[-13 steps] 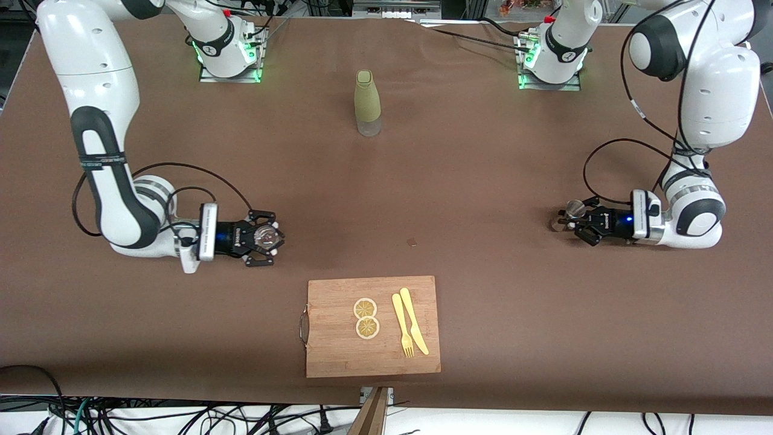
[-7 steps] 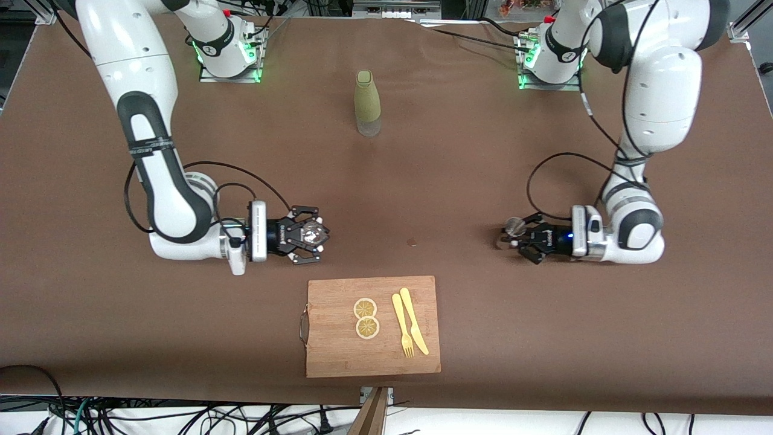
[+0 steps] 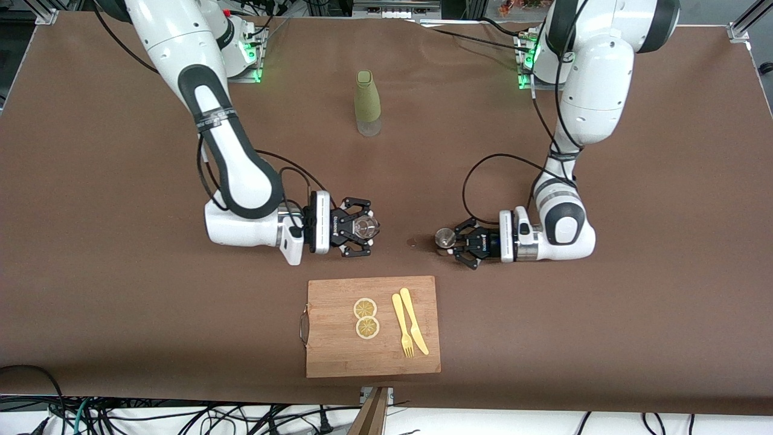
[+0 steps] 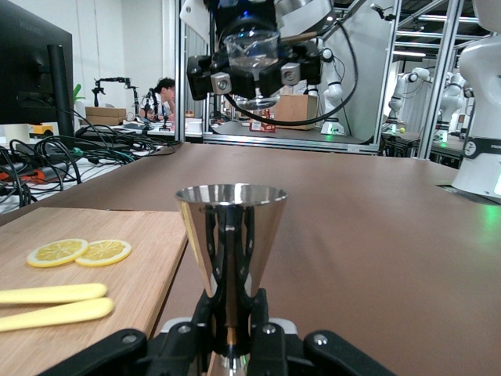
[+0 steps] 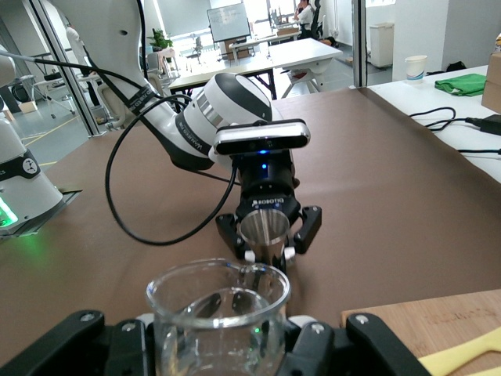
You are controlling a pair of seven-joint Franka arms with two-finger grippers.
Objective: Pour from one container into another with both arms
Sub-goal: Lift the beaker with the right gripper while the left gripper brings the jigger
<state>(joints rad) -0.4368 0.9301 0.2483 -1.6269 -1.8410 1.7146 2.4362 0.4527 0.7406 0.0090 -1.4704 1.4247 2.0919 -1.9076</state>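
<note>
The left end effector (image 3: 445, 240) is pinched tight on a steel jigger (image 4: 230, 249), holding it upright just above the bench (image 3: 543, 314); it hangs over the brown surface beside the upper edge of the cutting board (image 3: 372, 327), toward the left arm's end. Facing it, the right end effector (image 3: 366, 228) is clamped on a clear glass beaker (image 5: 218, 316), also upright, over the bench beside the board's upper edge toward the right arm's end. There may be a little liquid in the beaker, though the glass makes that hard to call. The two vessels sit apart, mouths up, with a small dark spot (image 3: 412, 243) on the bench between them. On the board lie two lemon slices (image 3: 366, 318), touching, and beside them a yellow fork (image 3: 402, 325) and a yellow knife (image 3: 414, 321). Farther from the camera than the board stands an olive-sleeved bottle (image 3: 367, 103), well apart from it.
</note>
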